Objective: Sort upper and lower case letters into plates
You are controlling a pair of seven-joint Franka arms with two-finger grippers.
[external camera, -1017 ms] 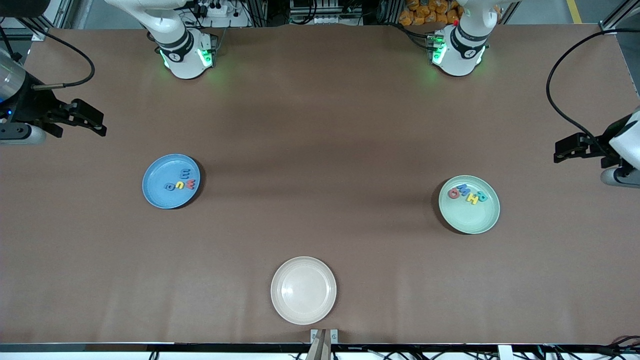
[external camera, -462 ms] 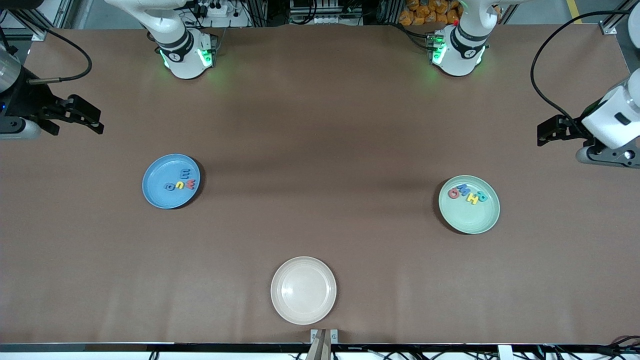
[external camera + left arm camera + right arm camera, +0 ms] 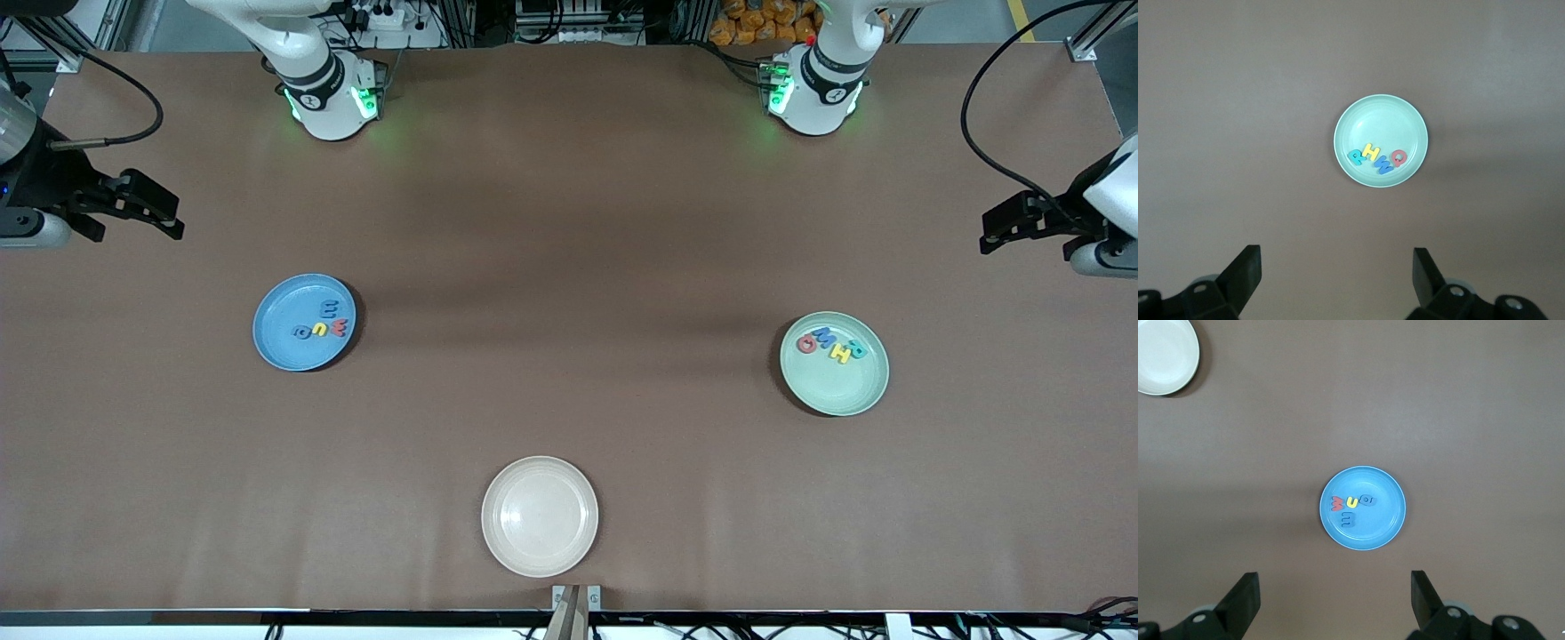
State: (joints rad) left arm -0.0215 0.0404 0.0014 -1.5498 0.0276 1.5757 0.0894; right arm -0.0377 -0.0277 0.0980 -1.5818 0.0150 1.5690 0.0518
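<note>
The mid-blue plate (image 3: 280, 311) lies toward the right arm's end of the table and holds several toy letters (image 3: 324, 322) in blue, red and yellow. The mint green plate (image 3: 836, 387) lies toward the left arm's end and holds several letters (image 3: 831, 345) in red, blue, yellow and teal. My right gripper (image 3: 169, 218) is open and empty, high over bare table at the right arm's end. Its wrist view shows the blue plate (image 3: 1386, 517) past the gripper (image 3: 1335, 590). My left gripper (image 3: 996, 233) is open and empty, over the left arm's end. Its wrist view shows the mint plate (image 3: 1381, 120) past the gripper (image 3: 1336, 267).
A cream-white plate (image 3: 540, 516) with nothing in it lies near the table's front edge, midway between the arms' ends; it also shows in the right wrist view (image 3: 1165, 350). The brown tabletop (image 3: 569, 293) lies bare between the plates.
My left gripper has swung about at the left arm's end of the table, ending a little nearer the table's back edge. My right gripper shifted slightly. Plates and letters have not moved.
</note>
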